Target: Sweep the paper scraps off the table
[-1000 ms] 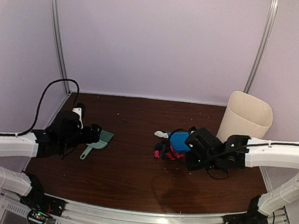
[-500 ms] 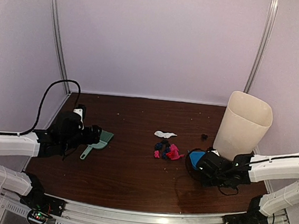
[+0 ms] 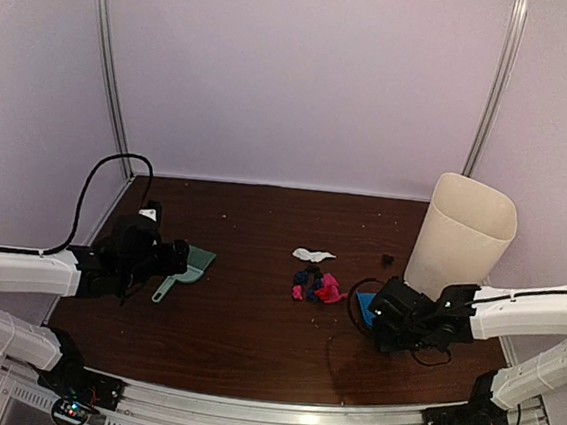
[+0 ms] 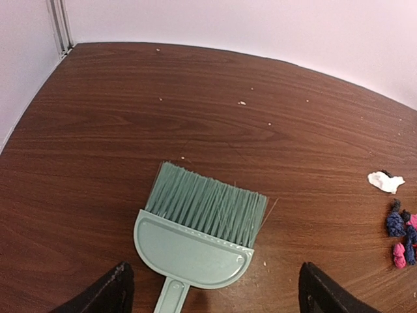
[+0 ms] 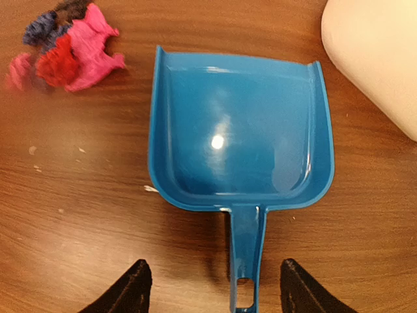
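Your right tool point(image 5: 215, 283) stands open astride the handle of the blue dustpan point(image 5: 241, 130), gripping nothing. Your left tool point(image 4: 218, 290) gapes wide over the green brush point(image 4: 195, 241), which is also unheld. The paper scraps point(image 3: 315, 281) sit mid-scene on the table point(image 3: 241, 339), just left of the pan; nothing looks swept yet. The right wrist view shows the pan is empty; the top view shows the cream bin point(image 3: 462, 235) at far right.

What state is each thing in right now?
Brush, lying flat, not gripped.
Dustpan, flat on the table, empty, not gripped.
Paper scraps, clustered on the table, unswept.
Bin, standing upright.
Left gripper, open around the brush handle.
Right gripper, open around the dustpan handle.
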Robot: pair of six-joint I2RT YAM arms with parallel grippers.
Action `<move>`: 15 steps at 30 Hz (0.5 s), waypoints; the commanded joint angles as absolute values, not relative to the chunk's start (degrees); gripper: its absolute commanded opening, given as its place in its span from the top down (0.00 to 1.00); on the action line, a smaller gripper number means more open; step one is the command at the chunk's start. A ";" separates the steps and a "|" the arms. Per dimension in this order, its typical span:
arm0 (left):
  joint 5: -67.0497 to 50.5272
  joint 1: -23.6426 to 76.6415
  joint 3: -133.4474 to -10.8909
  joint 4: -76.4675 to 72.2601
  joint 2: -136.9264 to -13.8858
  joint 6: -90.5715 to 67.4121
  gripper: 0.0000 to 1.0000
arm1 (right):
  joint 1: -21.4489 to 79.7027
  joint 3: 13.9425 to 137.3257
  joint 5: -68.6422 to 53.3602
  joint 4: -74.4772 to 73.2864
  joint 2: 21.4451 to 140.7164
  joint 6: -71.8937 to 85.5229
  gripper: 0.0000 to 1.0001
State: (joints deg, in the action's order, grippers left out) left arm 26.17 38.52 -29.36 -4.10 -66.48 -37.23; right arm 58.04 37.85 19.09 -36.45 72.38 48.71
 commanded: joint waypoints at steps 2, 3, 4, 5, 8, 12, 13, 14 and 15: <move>27.42 36.04 -29.68 -4.52 -67.56 -38.69 0.11 | 58.41 43.66 17.81 -38.40 66.45 48.33 0.28; 26.89 35.37 -29.56 -4.64 -67.69 -38.97 0.11 | 58.64 45.14 17.39 -36.99 66.10 47.53 0.28; 26.49 34.95 -29.23 -4.91 -67.82 -39.30 0.11 | 58.81 46.03 16.59 -34.62 66.13 46.52 0.28; 26.23 34.67 -28.97 -5.30 -68.05 -39.66 0.11 | 58.96 46.66 15.10 -30.75 66.47 45.10 0.27; 25.61 34.10 -28.65 -6.06 -69.11 -40.42 0.11 | 59.15 47.48 7.62 -14.94 70.77 41.69 0.27; 23.45 32.31 -27.95 -6.97 -69.72 -40.95 0.12 | 59.00 57.83 -3.83 0.91 88.73 38.46 0.27; 23.34 32.05 -27.73 -7.08 -69.36 -40.96 0.12 | 58.98 63.13 -4.91 0.87 94.46 37.99 0.26; 23.33 31.92 -27.45 -7.18 -69.06 -40.96 0.12 | 58.90 66.99 -6.15 0.79 98.40 37.54 0.26; 23.35 31.83 -27.04 -7.47 -68.72 -41.14 0.12 | 58.76 70.28 -7.23 1.09 101.90 37.27 0.26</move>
State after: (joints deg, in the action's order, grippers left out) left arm 24.51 32.86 -28.75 -4.56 -69.41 -40.16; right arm 58.78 58.08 1.78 -10.31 88.05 40.73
